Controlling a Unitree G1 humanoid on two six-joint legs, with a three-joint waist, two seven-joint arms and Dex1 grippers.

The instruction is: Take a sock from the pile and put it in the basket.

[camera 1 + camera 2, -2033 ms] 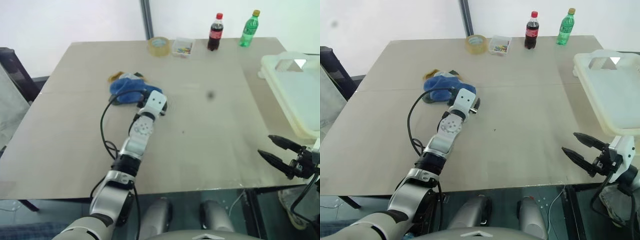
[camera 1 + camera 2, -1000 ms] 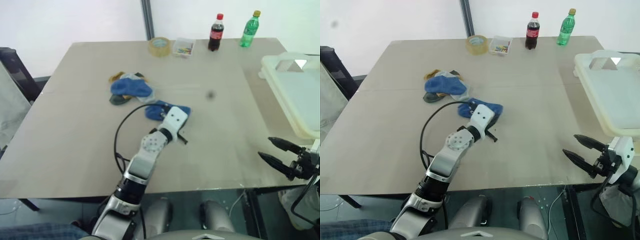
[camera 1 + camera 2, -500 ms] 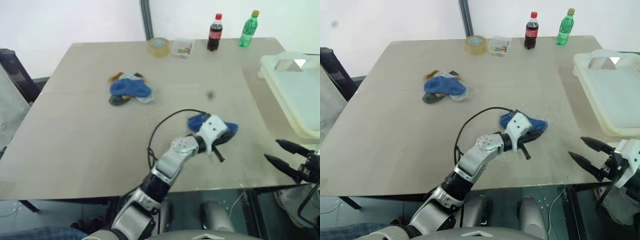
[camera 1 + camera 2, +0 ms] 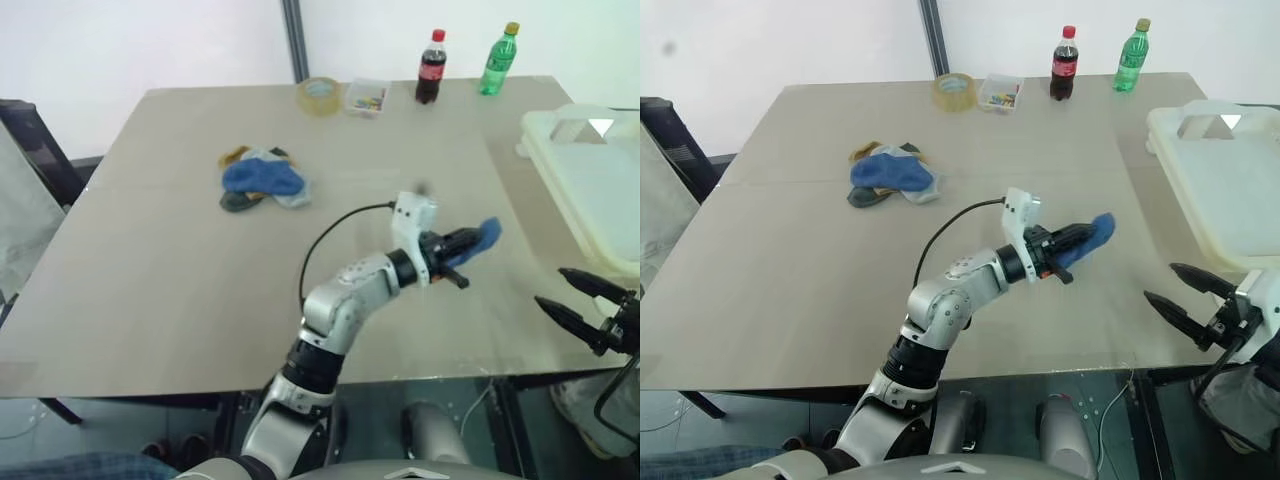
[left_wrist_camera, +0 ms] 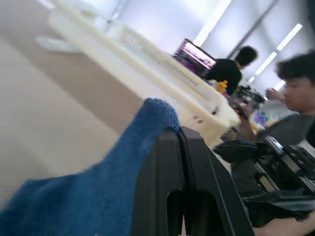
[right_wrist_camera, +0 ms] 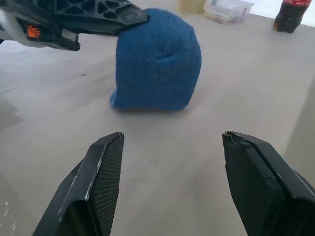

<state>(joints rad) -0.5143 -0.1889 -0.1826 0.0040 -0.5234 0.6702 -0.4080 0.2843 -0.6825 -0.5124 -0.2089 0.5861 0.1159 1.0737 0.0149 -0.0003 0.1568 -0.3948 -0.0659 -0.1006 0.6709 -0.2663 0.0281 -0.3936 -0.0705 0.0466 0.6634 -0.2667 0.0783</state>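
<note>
L tool (image 4: 1072,243), clamped on blue sock (image 4: 1092,236), has carried it off pile (image 4: 890,176) toward basket (image 4: 1225,180); R tool (image 4: 1182,291) open.

The counter (image 4: 150,270) carries the pile (image 4: 260,180), a tape roll (image 4: 318,93), a clear box (image 4: 365,95), 2 bottles (image 4: 431,66) and the basket (image 4: 590,185).

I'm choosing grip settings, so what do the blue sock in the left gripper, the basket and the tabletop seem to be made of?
Blue sock: soft knitted fabric, matte and fuzzy, drooping from the shut left gripper.
Basket: probably moulded plastic, cream-white and smooth, with a rounded rim and slotted sides.
Tabletop: likely laminate or coated board, beige and flat with a slight sheen; what lies beneath cannot be told.
</note>
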